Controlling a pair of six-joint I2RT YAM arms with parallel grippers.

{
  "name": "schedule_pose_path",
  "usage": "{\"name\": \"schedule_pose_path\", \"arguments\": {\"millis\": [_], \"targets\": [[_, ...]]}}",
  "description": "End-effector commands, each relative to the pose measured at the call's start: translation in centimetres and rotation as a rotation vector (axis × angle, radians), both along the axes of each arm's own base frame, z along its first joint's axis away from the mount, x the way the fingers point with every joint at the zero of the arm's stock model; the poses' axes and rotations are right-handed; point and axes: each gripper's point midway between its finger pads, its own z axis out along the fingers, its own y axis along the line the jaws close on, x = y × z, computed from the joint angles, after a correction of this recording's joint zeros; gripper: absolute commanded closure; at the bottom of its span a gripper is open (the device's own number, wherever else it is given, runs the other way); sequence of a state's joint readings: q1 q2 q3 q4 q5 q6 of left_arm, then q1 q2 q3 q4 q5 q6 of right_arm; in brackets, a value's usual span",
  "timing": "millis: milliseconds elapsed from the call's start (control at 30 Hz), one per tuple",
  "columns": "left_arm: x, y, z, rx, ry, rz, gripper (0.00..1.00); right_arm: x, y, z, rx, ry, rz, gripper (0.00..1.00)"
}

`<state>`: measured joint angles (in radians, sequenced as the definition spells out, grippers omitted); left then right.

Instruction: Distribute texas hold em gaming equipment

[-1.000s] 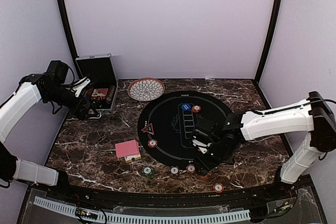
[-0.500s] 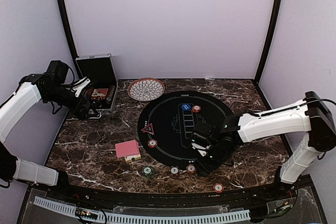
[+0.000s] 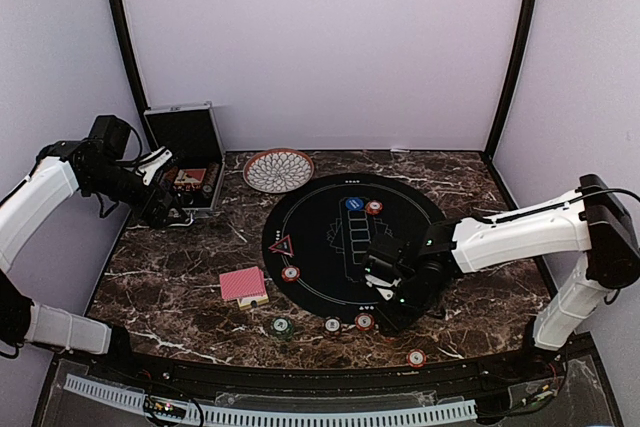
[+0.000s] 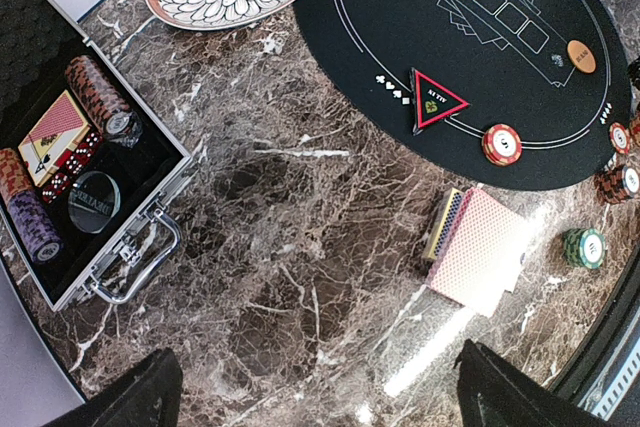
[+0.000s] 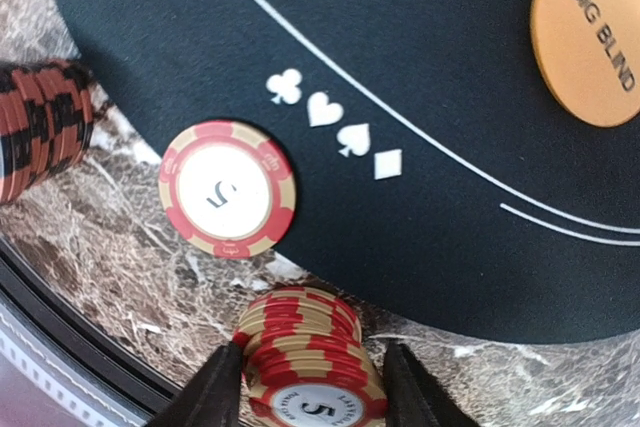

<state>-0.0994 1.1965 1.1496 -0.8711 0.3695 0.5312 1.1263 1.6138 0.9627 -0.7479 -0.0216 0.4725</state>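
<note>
A stack of red-and-cream poker chips [image 5: 305,347] stands on the marble just off the black mat's [image 3: 330,197] near edge. My right gripper [image 5: 312,387] is closing on it, one finger close on each side. A single red chip [image 5: 227,188] lies on the mat's rim, and the orange big-blind button [image 5: 587,37] is further in. In the top view the right gripper [image 3: 385,309] is low at the mat's front right. My left gripper [image 4: 320,387] hangs open and empty over bare marble near the case. The red-backed cards [image 4: 480,252] and red triangle marker [image 4: 435,102] lie to its right.
The open silver-edged case [image 4: 80,177] holds chip rolls and cards at the far left. A patterned bowl [image 3: 278,169] sits behind the mat. Stacks of chips [image 3: 332,325], one of them green, line the front. Another chip stack [image 5: 40,127] stands left of my right gripper.
The right gripper has shifted slightly left along the mat's front edge and its jaws have narrowed round the chip stack. The left arm has not moved.
</note>
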Motion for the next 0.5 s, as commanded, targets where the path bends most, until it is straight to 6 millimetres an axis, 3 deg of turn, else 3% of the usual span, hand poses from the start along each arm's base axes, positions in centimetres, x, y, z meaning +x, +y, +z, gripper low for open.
{"name": "schedule_pose_path", "arguments": {"millis": [0, 467], "targets": [[-0.4, -0.2, 0.4, -0.002, 0.005, -0.012, 0.01, 0.2, 0.3, 0.6, 0.007, -0.022, 0.002, 0.57], [-0.4, -0.2, 0.4, -0.005, 0.006, -0.013, 0.01, 1.0, 0.6, 3.1, 0.013, -0.052, -0.001, 0.75]]}}
